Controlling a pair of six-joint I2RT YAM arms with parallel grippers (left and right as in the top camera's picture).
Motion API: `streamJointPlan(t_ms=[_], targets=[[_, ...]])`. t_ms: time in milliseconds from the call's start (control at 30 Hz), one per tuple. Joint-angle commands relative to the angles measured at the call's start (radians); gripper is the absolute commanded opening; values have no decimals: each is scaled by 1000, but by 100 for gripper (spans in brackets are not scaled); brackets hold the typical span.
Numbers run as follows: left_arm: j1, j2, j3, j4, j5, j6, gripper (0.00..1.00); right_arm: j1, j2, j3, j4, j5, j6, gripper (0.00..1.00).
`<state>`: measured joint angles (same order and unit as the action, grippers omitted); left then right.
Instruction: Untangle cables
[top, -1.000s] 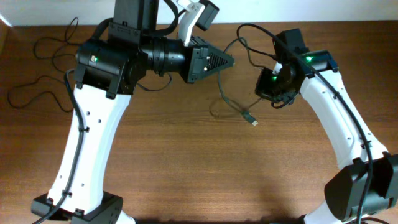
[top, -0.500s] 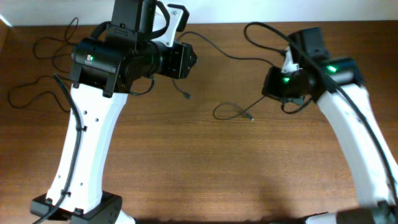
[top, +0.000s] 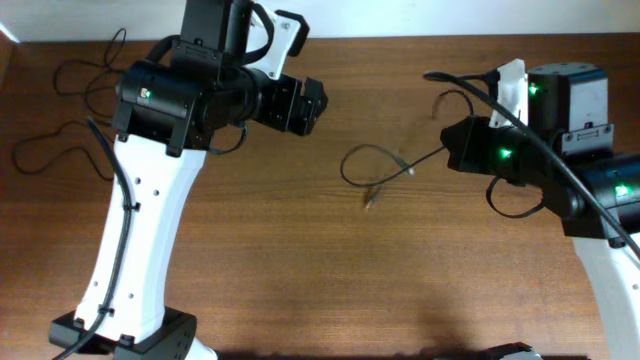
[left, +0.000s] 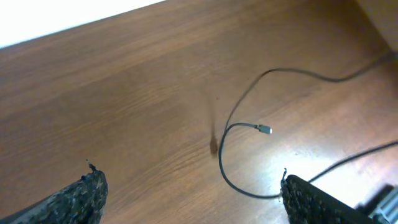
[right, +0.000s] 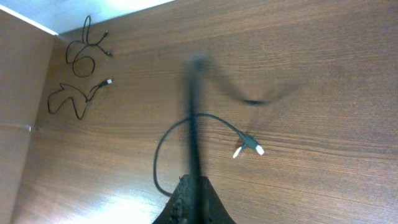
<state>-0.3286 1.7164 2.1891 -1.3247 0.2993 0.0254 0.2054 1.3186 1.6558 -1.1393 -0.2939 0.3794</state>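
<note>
One thin black cable (top: 362, 158) loops over the middle of the table, and my right gripper (top: 452, 150) is shut on it. In the right wrist view the strand (right: 194, 118) runs blurred up from the closed jaws (right: 196, 182), with a loop and silver-tipped plugs (right: 249, 147) beyond. My left gripper (top: 310, 103) is open and holds nothing. Its fingers (left: 81, 199) stand wide apart above the same cable's curve (left: 231, 127) and a small plug (left: 264, 129). Two more cables (top: 68, 78) lie loose at the far left of the table.
The table's back edge meets a white wall (top: 450, 15). The left arm's white link (top: 140, 220) crosses the left half of the table. Thicker black robot wiring (top: 470, 85) hangs round the right wrist.
My left gripper has opened, let go of the cable and drawn back to the left. The right arm has moved right and forward, pulling the cable with it; its free end swings.
</note>
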Motion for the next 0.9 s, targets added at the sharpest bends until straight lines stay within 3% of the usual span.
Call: streamJointPlan(t_ms=[0, 100, 400, 567, 700, 800, 867], targets=[[2, -14, -2, 3, 132, 70, 90, -3, 5, 13, 2, -30, -43, 4], [2, -14, -2, 9, 239, 156, 89, -3, 5, 13, 7, -172, -193, 4], [5, 35, -2, 80, 238, 143, 88, -3, 5, 13, 51, -460, -250, 4], [5, 81, -2, 112, 441, 121, 88, -3, 5, 13, 34, -559, -325, 4], [6, 101, -2, 170, 483, -113, 86, -3, 5, 13, 2, -615, -422, 4], [9, 101, -1, 196, 513, -72, 84, -3, 5, 13, -6, -619, -428, 4], [9, 101, -2, 211, 509, 44, 78, -3, 5, 13, -10, -619, -428, 4]])
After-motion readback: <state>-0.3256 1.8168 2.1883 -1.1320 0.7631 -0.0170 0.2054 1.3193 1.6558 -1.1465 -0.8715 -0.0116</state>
